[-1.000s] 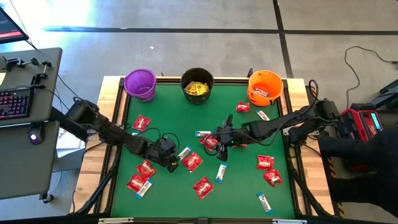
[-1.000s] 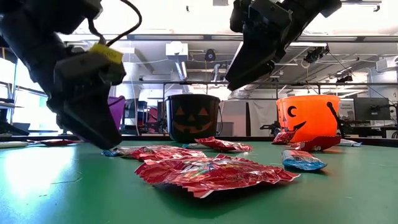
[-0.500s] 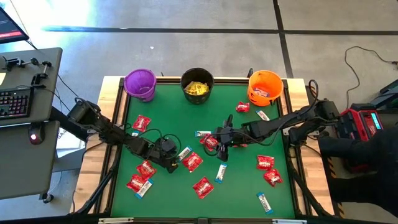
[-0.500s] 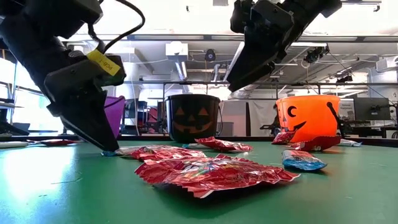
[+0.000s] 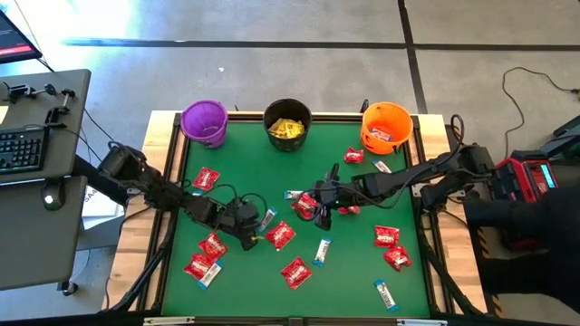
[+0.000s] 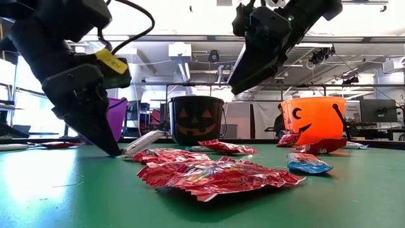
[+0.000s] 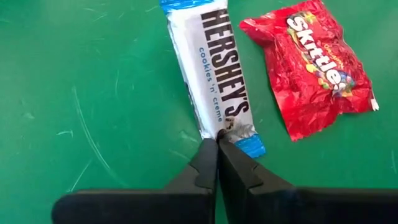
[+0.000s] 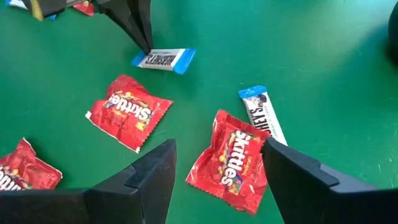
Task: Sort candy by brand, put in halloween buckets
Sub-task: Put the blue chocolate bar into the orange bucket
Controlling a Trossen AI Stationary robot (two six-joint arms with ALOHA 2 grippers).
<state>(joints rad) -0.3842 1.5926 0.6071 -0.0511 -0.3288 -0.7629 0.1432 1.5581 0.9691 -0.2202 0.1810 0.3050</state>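
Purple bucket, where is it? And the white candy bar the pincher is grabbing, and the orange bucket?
purple bucket (image 5: 204,120): high view, on its inside.
white candy bar (image 7: 210,68): left wrist view, mid-wrapper.
orange bucket (image 6: 314,118): low view, front wall.

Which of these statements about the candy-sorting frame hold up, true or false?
1. The left tool is shut on the end of a Hershey's cookies 'n' creme bar. True.
2. The right tool grips a Skittles packet. False: it is open above the packet, holding nothing.
3. The black bucket contains yellow candy. True.
4. The purple bucket stands between the other two. False: the black one is in the middle, with the orange bucket on its far side.
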